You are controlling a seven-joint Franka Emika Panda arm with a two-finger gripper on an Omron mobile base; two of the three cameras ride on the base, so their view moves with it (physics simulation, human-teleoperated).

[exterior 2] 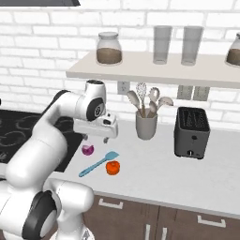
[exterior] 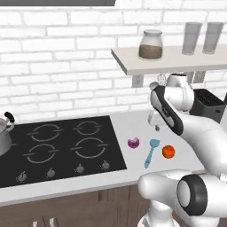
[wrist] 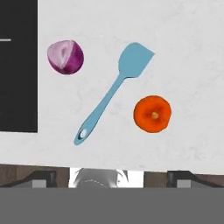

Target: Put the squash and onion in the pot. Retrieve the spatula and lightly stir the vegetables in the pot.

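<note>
Hand view: hand (wrist: 112, 175) released above spatula (wrist: 111, 98), onion (wrist: 65, 57); no legible writing

On the counter (exterior 2: 154, 173) lie one onion (wrist: 65, 57), one spatula (wrist: 113, 92) and one orange squash (wrist: 152, 113). One pot (exterior: 4, 133) sits at the cooktop's (exterior: 57, 148) left edge.
</note>
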